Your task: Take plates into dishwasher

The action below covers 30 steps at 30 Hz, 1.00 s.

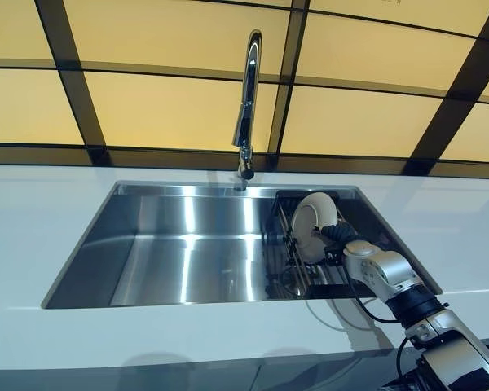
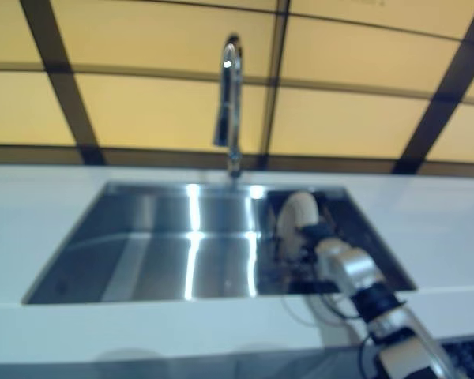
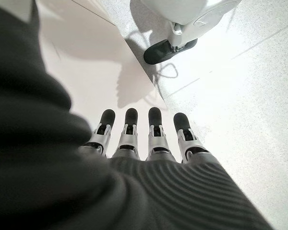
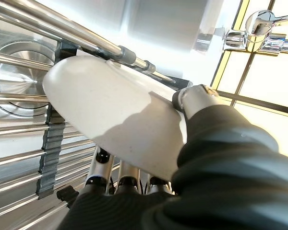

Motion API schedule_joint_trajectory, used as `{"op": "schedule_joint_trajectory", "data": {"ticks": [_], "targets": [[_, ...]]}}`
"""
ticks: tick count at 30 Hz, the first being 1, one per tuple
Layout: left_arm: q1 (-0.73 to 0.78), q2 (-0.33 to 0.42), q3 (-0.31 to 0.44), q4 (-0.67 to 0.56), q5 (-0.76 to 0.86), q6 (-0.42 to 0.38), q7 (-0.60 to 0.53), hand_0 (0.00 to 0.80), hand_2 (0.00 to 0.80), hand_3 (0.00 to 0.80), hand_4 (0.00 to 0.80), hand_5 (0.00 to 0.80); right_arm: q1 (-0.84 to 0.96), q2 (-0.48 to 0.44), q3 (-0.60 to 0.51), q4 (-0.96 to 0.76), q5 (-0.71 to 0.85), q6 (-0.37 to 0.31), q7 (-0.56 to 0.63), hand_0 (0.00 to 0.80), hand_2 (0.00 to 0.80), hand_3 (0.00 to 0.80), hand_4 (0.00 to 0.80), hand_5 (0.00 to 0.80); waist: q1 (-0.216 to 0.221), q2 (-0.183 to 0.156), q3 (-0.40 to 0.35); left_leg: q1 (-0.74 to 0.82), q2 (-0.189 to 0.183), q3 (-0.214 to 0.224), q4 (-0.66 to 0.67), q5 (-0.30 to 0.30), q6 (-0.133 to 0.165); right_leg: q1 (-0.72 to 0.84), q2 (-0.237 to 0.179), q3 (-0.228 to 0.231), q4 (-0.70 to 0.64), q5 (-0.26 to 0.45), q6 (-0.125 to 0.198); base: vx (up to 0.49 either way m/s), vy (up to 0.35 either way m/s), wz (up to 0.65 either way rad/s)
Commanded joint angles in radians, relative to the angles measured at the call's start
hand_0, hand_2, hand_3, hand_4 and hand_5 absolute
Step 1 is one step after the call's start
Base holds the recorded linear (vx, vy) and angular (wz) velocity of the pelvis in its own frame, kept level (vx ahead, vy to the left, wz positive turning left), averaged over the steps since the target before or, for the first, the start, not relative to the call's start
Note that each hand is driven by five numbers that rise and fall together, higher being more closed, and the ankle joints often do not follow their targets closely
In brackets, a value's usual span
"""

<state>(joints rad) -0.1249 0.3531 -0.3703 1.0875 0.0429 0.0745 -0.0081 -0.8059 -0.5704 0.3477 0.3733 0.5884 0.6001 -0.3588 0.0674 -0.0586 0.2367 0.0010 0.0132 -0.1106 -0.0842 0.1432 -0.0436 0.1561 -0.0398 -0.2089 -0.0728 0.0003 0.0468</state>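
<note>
Between the right hand's [image 1: 348, 244] thumb [image 4: 194, 98] and fingers [image 4: 127, 179] sits a white plate [image 1: 314, 226], pinched by its rim, thumb on one face and fingers under the other, so it can stand on edge. Just beyond the fingers run the bars of a dish rack [image 4: 19, 158] set at the right end of the steel sink [image 1: 187, 252]; the plate is upright there, probably so it can be lifted straight out. Faucet [image 1: 246, 106] rises behind. Left hand [image 3: 144, 136] hangs idle toward the floor, fingers straight, holding nothing. Only a bit of the dishwasher is visible.
</note>
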Motion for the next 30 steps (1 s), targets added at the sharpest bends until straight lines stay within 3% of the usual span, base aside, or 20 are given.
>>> {"op": "schedule_joint_trajectory", "data": {"ticks": [1,15,30], "targets": [[-0.035,0.010,-0.027,0.024,-0.020,-0.017,-0.002,0.000,0.000,0.000,0.000,0.000,-0.098,-0.065,-0.028,0.024,-0.066,-0.070,0.018,0.800,0.800,0.800,0.800,0.800,0.027,-0.010,-0.020,0.055,-0.072,0.093,0.049,-0.161,0.072,-0.114,0.009,0.018,0.195,-0.067,0.011,0.000,0.000,0.00],[-0.007,0.028,-0.012,0.024,-0.006,-0.016,-0.015,0.000,0.000,0.000,0.000,0.000,-0.205,-0.230,-0.059,0.056,-0.083,-0.114,0.021,0.800,0.800,0.800,0.800,0.800,0.029,-0.022,-0.037,0.064,-0.066,0.087,0.043,-0.162,0.066,-0.105,0.006,0.014,0.193,-0.067,0.016,0.021,-0.002,0.04],[0.047,0.032,-0.027,0.042,-0.008,-0.051,-0.017,0.000,0.000,0.000,0.000,0.000,-0.283,-0.402,-0.065,0.026,-0.152,-0.291,-0.054,0.800,0.800,0.800,0.800,0.800,0.014,-0.036,-0.064,0.075,-0.067,0.110,0.040,-0.172,0.067,-0.093,0.009,0.019,0.167,-0.059,0.022,0.035,0.026,-0.01]]}}
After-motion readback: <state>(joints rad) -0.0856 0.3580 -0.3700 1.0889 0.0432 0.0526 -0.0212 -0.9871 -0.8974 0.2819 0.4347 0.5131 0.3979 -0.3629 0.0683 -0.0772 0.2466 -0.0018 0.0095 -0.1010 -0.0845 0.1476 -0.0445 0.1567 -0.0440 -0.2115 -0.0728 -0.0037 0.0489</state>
